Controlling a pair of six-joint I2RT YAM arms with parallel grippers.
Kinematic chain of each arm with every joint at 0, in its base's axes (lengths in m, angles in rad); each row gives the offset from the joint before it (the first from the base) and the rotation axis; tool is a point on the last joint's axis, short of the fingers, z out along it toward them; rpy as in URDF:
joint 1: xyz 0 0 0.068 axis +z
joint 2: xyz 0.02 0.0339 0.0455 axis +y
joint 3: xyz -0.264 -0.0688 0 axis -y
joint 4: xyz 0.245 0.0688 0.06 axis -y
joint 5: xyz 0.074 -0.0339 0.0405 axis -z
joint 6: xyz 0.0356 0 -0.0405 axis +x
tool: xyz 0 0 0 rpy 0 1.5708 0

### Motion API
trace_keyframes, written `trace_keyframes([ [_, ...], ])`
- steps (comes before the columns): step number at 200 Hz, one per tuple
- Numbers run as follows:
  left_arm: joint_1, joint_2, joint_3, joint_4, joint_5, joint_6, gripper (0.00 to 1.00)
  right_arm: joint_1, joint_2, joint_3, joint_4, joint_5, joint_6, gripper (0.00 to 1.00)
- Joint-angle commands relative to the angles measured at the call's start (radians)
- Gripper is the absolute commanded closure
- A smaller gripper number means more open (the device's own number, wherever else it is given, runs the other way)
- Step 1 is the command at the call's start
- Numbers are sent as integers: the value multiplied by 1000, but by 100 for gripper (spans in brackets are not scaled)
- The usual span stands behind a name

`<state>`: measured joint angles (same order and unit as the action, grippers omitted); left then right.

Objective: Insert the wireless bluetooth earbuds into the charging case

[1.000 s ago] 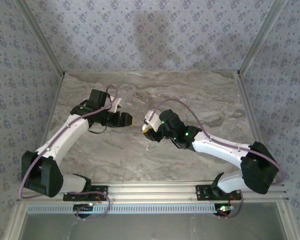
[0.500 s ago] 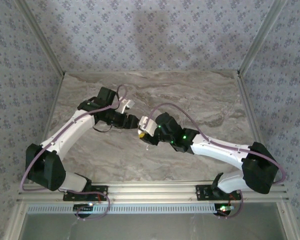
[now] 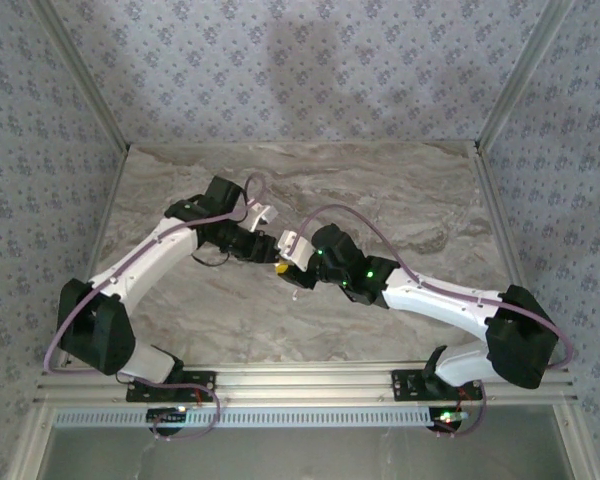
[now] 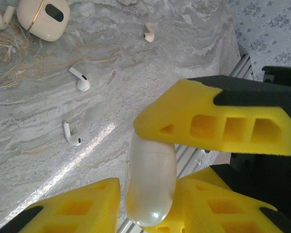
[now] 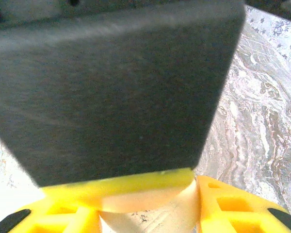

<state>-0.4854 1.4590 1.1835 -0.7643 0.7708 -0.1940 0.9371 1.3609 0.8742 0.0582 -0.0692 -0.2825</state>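
1. Charging case [image 4: 43, 17], cream with a dark oval hollow, rests on the grey marble table [image 4: 39, 111], with neither arm touching it.
2. Four small white earbuds [image 4: 80, 80] lie loose on the table. One sits just beside the case and the others are scattered farther off.
3. A second cream case [image 4: 150, 184], smooth and oval, is held above the middle of the table. The yellow fingers of the right gripper [image 5: 150, 213] pinch it.
4. The left gripper [image 4: 150, 199] has a finger on either side of that same case. One finger touches it and a sliver of gap shows at the other, so I cannot tell whether it grips.
5. A second ago the two grippers stood apart across the table's middle. Since then the left arm has swung right and the right gripper has edged left, and now they meet.
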Motion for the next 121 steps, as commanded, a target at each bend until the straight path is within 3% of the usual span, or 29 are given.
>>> trace_keyframes([
  [1, -5, 12, 29, -26, 36, 29, 67, 9, -28, 33, 22, -17, -18, 57],
  [52, -6, 7, 28, -35, 18, 58, 76, 9, -42, 21, 35, -11, -23, 54],
  [81, -5, -26, -9, 44, -39, 67, 81, -2, -102, -50, 112, 8, 9, 38],
  [94, -5, -45, -50, 134, -51, 59, 82, -25, -147, -97, 165, -21, 38, 24],
  [121, -4, -96, -132, 305, -51, 51, 84, -98, -256, -183, 211, -170, 44, 21],
])
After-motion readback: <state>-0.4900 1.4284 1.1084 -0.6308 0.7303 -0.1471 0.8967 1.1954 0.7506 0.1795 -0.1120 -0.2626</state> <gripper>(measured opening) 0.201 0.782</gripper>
